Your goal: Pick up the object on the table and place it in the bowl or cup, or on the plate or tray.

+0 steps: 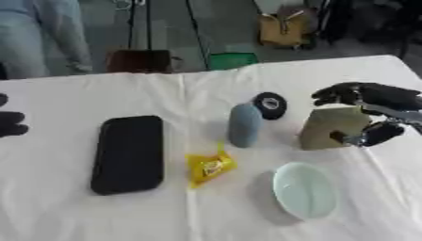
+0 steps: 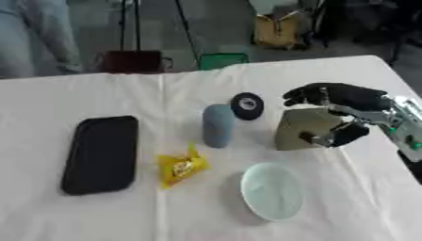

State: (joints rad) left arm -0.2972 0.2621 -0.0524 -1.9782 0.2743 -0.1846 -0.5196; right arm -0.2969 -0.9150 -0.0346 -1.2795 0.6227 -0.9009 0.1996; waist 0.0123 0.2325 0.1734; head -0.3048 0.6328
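While the right hand (image 2: 338, 110) reached in from the right edge of the white table (image 2: 82, 212), its fingers (image 2: 309, 94) curled above the top of an olive-tan box (image 2: 303, 128) with a gap and its thumb (image 2: 334, 136) was in front of the box's lower right face, so the hand was around it but not yet clamped on it. That box stood tilted at the right of the table, and whether its lower edge touched the cloth or had lifted clear could not be told. Its right part was hidden behind the thumb and palm. Just below it and slightly left lay a pale green plate (image 2: 270, 190), apart from the box. Left of the box stood a grey-blue rounded object (image 2: 217, 125), with a black round object (image 2: 247, 106) bearing a pale centre just beside its upper right; what either was could not be made out. A yellow crumpled packet (image 2: 180, 167) lay below the grey-blue object, and a black tray (image 2: 101, 154) lay well apart at the left. The left hand (image 1: 10, 123) showed only as dark fingers cut off by the left edge, and whether they were apart or together could not be told.
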